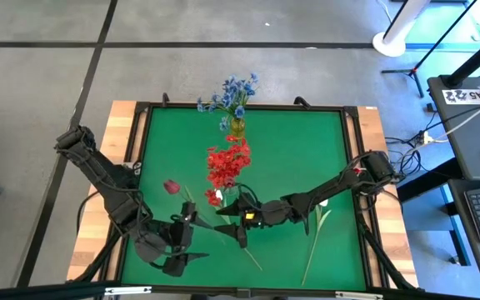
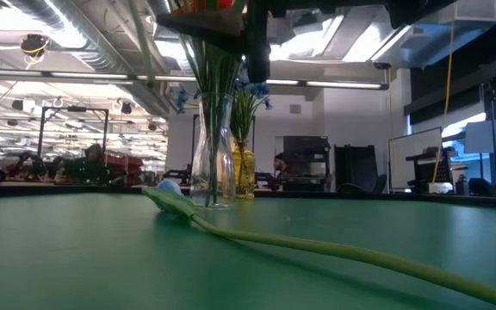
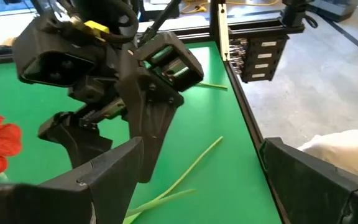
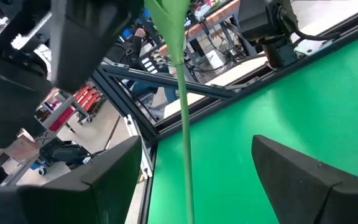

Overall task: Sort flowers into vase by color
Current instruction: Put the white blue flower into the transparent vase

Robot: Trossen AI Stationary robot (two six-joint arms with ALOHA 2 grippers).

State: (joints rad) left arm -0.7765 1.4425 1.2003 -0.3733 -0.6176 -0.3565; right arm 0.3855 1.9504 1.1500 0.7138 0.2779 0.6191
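Red clustered blooms [image 1: 227, 165] stand in a clear vase [image 2: 212, 155], and blue sprigs [image 1: 236, 93] in a yellow vase [image 2: 244, 176] behind it. A red rosebud [image 1: 171, 187] is up in the air beside my left gripper, and its stem [image 1: 244, 250] is in the air by the grippers. A white bud [image 1: 322, 207] lies to the right on its own stem. My left gripper [image 1: 192, 243] hovers open near the mat's near-left part. My right gripper [image 1: 238, 229] is open just in front of the clear vase. A green stem [image 4: 185, 124] passes between the right fingers; I see no touch.
A black frame [image 1: 140, 125] borders the mat, with wooden table edge outside it. The two grippers stand very close together, the right one filling the left wrist view [image 3: 104, 81]. The long stem on the mat [image 2: 317, 247] reaches toward the near edge. Bare mat lies on the far left and far right.
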